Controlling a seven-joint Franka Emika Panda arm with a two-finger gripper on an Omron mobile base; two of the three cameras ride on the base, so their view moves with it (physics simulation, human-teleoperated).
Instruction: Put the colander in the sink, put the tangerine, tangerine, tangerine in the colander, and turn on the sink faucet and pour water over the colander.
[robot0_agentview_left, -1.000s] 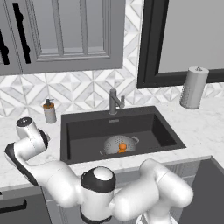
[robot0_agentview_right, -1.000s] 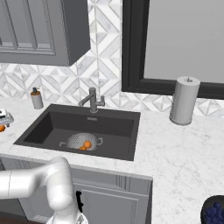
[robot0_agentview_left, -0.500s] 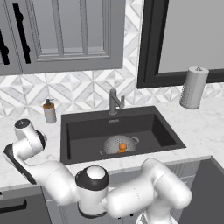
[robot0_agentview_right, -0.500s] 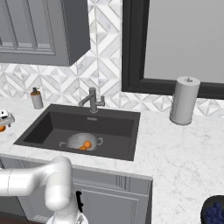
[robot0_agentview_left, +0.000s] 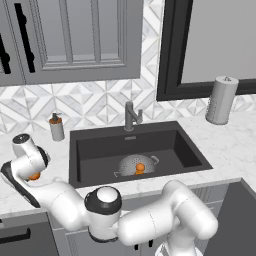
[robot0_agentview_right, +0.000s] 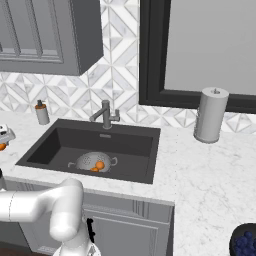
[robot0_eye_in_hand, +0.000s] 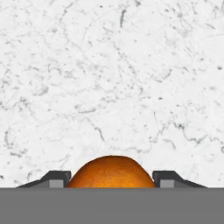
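Even, shadowless rendered light is falling across the marble worktop (robot0_agentview_left: 227, 145); no glare is showing. The dark sink (robot0_agentview_left: 100, 155) is reading dim. Edges are appearing slightly soft and pixelated, with no lens distortion or defocus.

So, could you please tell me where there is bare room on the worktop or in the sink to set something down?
The white marble counter is bare between the dark charcoal sink and the grey paper-towel roll. The basin floor right of the silver perforated colander is free too. Left of the sink is crowded: gripper around an orange tangerine, near the grey soap bottle.
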